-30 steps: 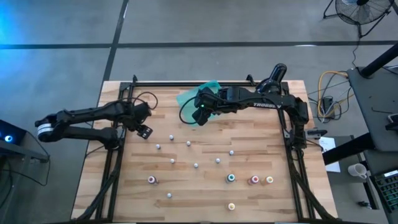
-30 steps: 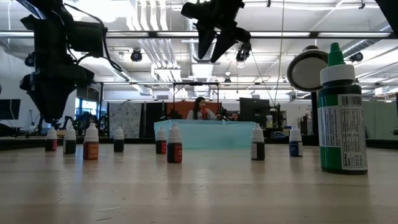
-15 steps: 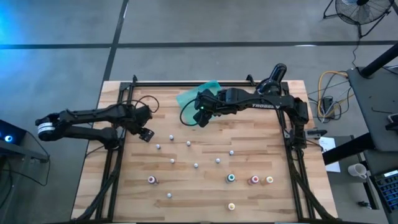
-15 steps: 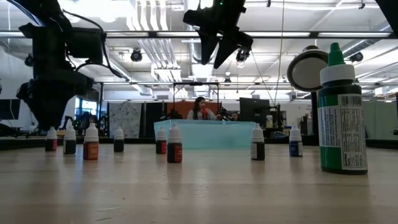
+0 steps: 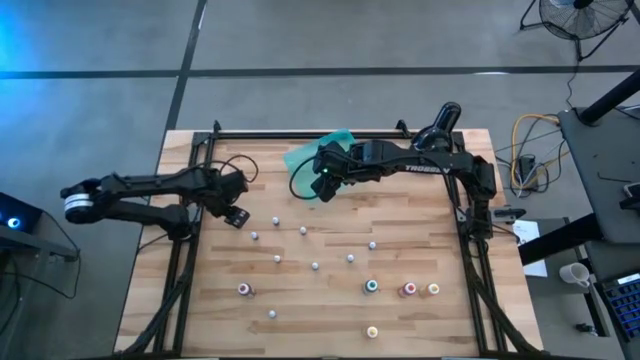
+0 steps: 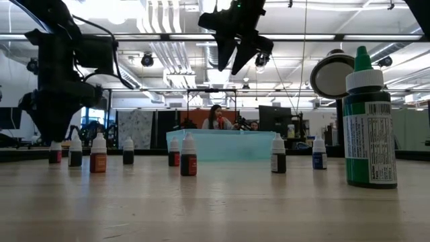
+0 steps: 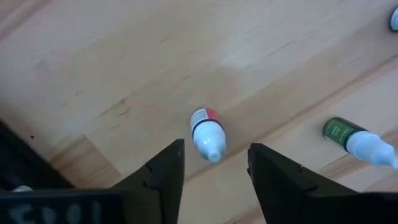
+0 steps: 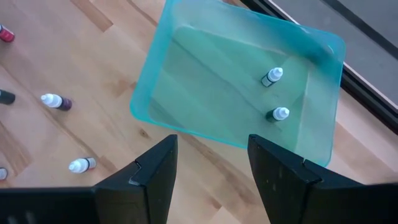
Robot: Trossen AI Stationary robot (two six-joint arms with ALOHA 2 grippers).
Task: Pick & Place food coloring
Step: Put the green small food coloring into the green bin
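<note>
High view, left fingers (image 5: 234, 215) parted over a bottle (image 7: 207, 133), right fingers (image 5: 318, 187) open, empty, above teal tray (image 5: 300, 160).

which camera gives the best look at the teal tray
The right wrist view: the teal tray shows whole, with two bottles inside. The high view hides part under the right arm; the low view shows one wall; the left wrist view misses it.

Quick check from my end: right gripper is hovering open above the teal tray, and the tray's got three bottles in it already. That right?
Not quite. The right wrist view shows two bottles in the teal tray, not three: one and another beside it. The rest holds: the right gripper hovers open above the tray.
</note>
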